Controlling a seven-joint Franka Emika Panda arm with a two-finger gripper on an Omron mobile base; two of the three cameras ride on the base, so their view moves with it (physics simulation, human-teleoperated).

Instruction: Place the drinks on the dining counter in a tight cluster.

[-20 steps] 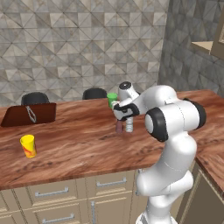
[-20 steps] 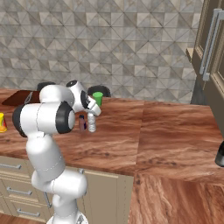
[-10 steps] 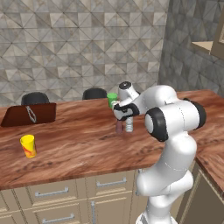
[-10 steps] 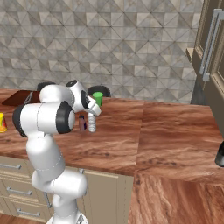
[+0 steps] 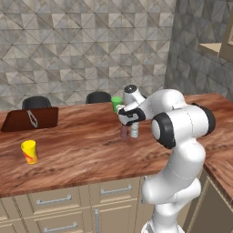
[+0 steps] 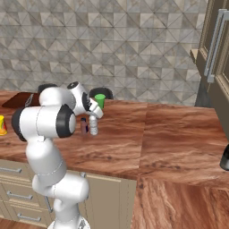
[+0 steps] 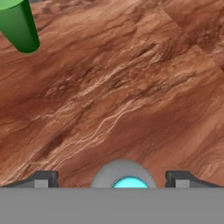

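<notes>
My gripper (image 7: 112, 178) is spread wide, gripping nothing, directly over the water bottle (image 7: 123, 174), whose cap sits between the fingertips (image 7: 44, 177). The water bottle stands on the dining counter (image 5: 82, 150), right beside the maroon bottle (image 6: 83, 125) — presumably so the cluster stays tight.

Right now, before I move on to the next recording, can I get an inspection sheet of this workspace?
Surface: dining counter, reddish-brown wood grain, over beige cabinets.
Job's things: water bottle and maroon bottle upright, close side by side; a dark bottle stands far off at the right edge.
Clutter: green cup behind the pair; yellow cup; dark brown tray.
Gripper: gripper open, its fingertips either side of the water bottle's cap.
Cables: nothing seen.
Surroundings: grey tiled wall, two dark chair backs.
</notes>
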